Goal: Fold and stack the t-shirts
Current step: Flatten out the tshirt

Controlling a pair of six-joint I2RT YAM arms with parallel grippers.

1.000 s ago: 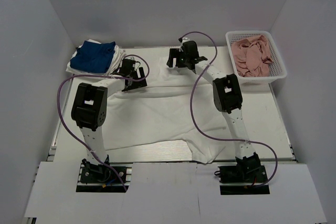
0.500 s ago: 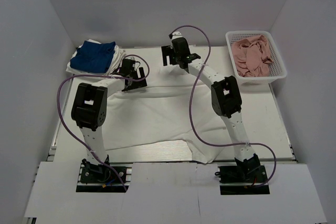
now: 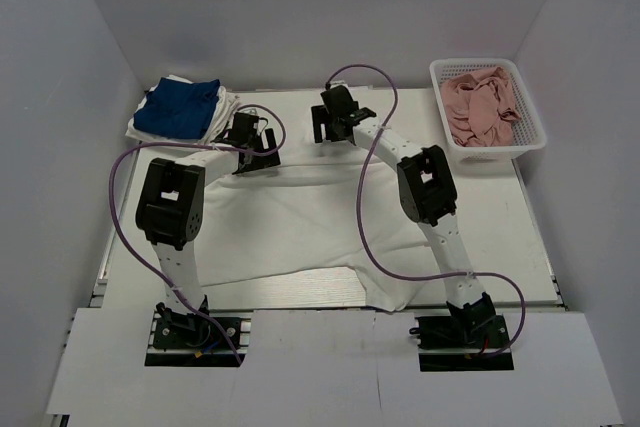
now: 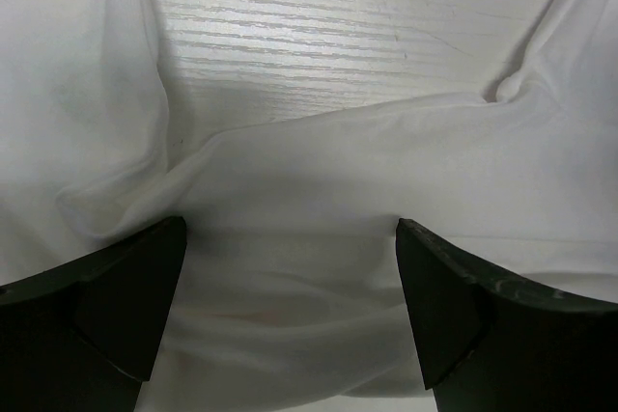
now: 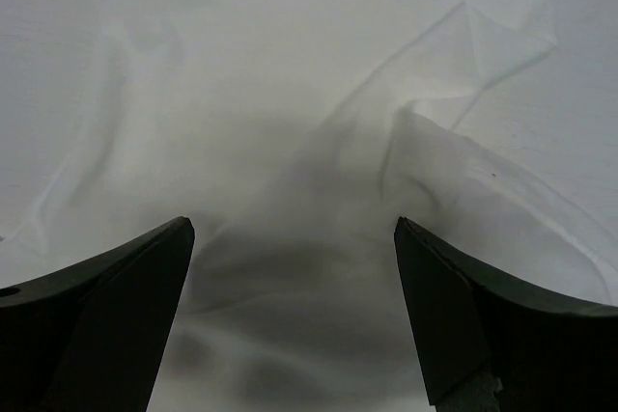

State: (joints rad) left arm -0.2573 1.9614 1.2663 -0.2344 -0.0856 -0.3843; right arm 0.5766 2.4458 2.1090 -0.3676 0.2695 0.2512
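A large white t-shirt (image 3: 300, 217) lies spread over the table. My left gripper (image 3: 252, 145) is open low over its far left edge; in the left wrist view the gripper (image 4: 292, 311) has folds of white cloth (image 4: 319, 190) between its fingers. My right gripper (image 3: 333, 119) is open over the shirt's far middle part; in the right wrist view the gripper (image 5: 294, 311) straddles wrinkled white cloth (image 5: 290, 142). A royal-blue t-shirt (image 3: 178, 107) lies folded on another white shirt (image 3: 222, 113) at the far left.
A white basket (image 3: 524, 143) at the far right holds pink cloth (image 3: 482, 102). White walls close in the table on three sides. Purple cables loop from both arms. Bare table shows in the left wrist view (image 4: 319, 26).
My right gripper has moved a little over the far part of the white shirt. The left arm has stayed where it was.
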